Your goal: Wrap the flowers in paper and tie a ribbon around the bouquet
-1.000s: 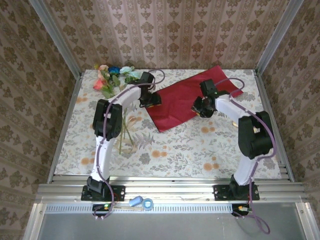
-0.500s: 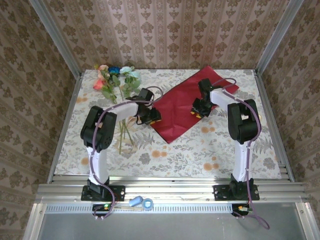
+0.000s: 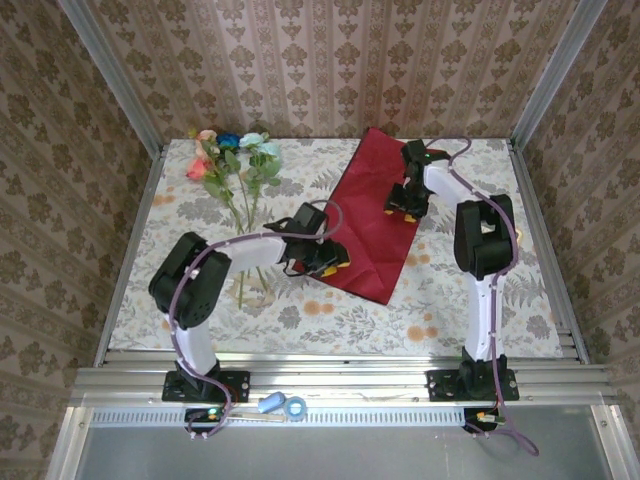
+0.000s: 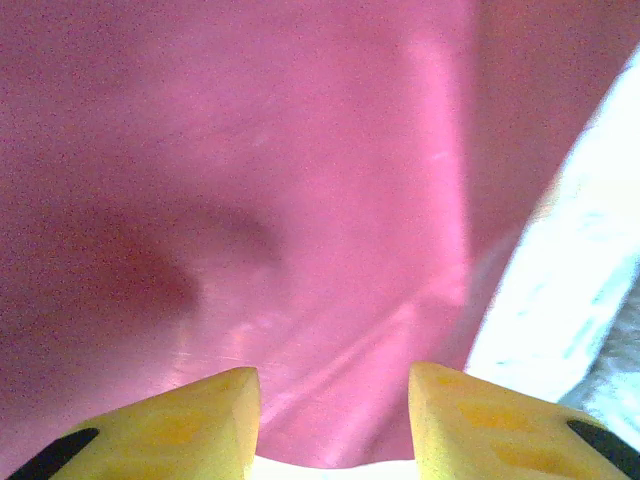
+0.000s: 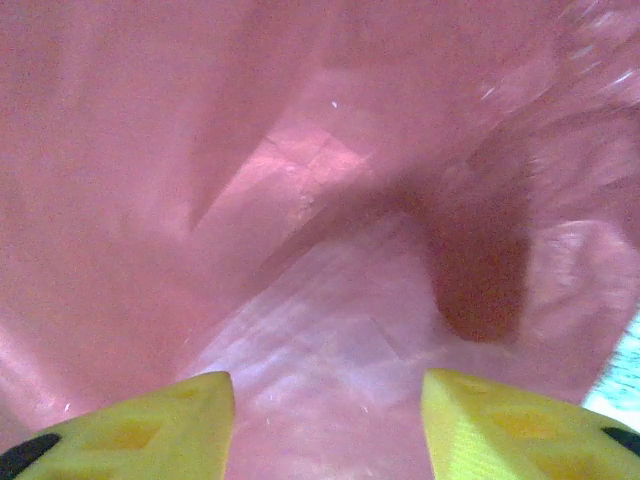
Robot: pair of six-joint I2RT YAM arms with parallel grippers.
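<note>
You've swung the thin, creased crimson paper (image 3: 372,222) lengthwise; left gripper (image 3: 335,262) and right gripper (image 3: 401,209) both gape, clasping nothing

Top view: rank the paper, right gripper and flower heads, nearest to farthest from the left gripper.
1. paper, directly under the left gripper.
2. right gripper, farther back and right, over the paper.
3. flower heads, far back-left corner.

Boxed in on three sides by beige damask-patterned walls (image 3: 340,70). Braced at the back corners by pale metal posts (image 3: 110,70). Dressed over the tabletop (image 3: 330,325) with a floral cloth (image 3: 530,300), orange and grey. Edged up front by an aluminium rail (image 3: 340,380). Lit bright and even.
</note>
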